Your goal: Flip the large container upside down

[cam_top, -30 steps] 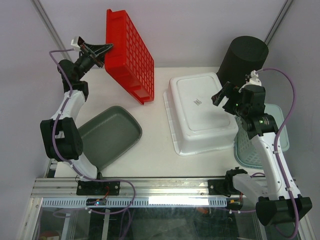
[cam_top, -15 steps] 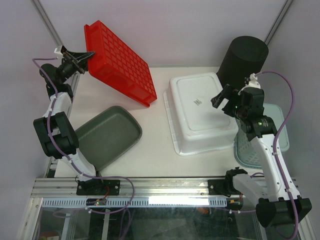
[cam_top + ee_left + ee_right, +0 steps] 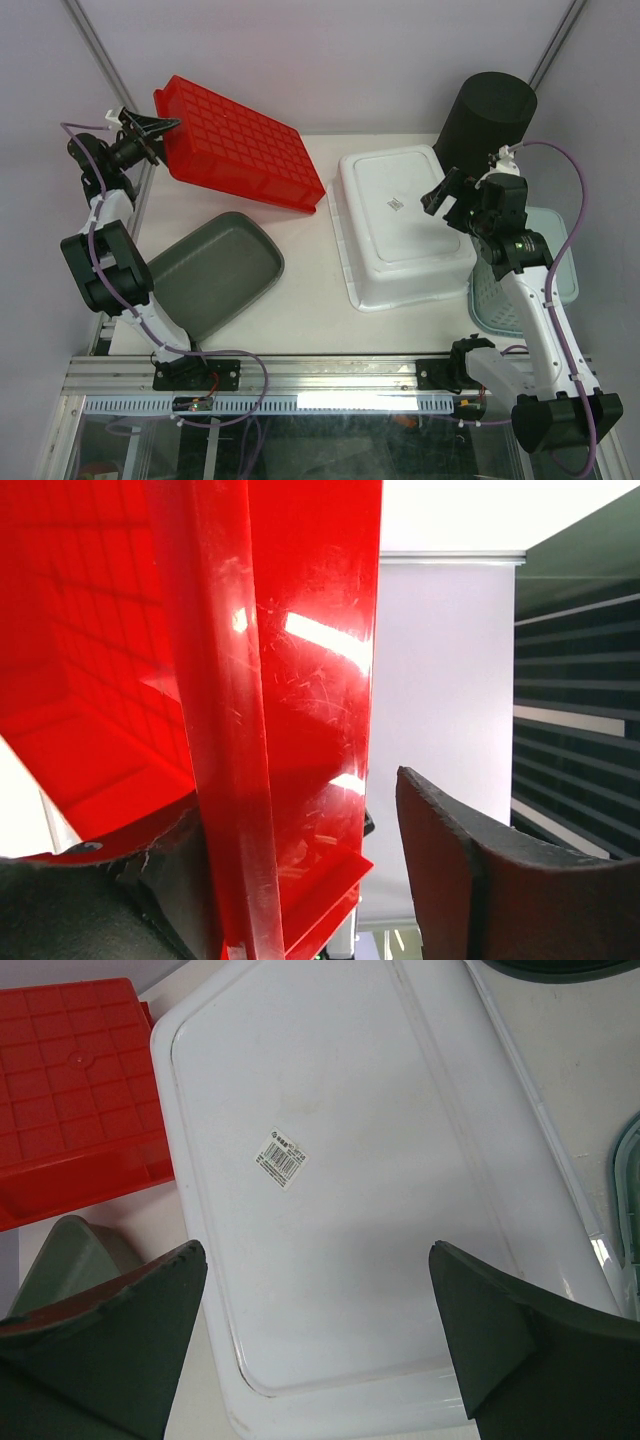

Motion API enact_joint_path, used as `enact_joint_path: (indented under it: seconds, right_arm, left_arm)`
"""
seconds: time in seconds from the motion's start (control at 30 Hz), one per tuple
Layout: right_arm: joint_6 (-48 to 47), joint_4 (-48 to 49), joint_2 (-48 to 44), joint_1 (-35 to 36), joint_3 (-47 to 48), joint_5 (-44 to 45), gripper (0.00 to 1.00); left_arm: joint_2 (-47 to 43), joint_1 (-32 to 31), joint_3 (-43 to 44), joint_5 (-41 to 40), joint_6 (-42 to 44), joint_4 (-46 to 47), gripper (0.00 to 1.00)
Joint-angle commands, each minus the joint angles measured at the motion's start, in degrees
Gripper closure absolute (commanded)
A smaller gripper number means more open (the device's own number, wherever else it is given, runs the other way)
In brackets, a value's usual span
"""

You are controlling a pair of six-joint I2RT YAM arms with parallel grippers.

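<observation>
Right claw (image 3: 441, 192) wide above large container (image 3: 395, 240)

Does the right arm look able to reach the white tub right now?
Probably yes. The right hand hangs open directly over the white tub, whose bottom faces up, with nothing between them; the black bucket stands behind, out of the way.

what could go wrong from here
1. The red tray is tilted, its high edge in the left gripper; the left wrist view shows a gap beside one finger, so it may slip and drop.
2. Its low edge lies close to the large container, which it could bump if it slides.
3. The right gripper hovers open over the container with the black bucket just behind the arm; a swing back might topple it.
</observation>
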Motion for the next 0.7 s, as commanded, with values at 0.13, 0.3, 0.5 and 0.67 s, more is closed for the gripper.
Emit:
enact_joint_path:
  seconds: [0.13,0.3,0.5,0.67]
  right_arm:
    - [0.6,2.8,-1.4,-0.1,-0.7,-0.5,0.03]
    - [0.7,2.7,-1.7,-0.2,-1.2,0.0,0.03]
    - [0.8,2.8,-1.2,-0.2,-0.8,-0.6,0.03]
    - [0.4,3.0,-1.3,-0.2,-0.6,-0.6,0.03]
  left_arm:
    - [5.0,0.7,1.1,2.3,8.8,-3.9,0.37]
    - [4.6,1.0,0.8,1.9,18.9,-16.7,0.36]
    - [5.2,1.3,12.4,-4.2,49.3,-55.0,0.29]
    - [6.8,1.3,15.7,-9.2,58.1,-65.1,0.19]
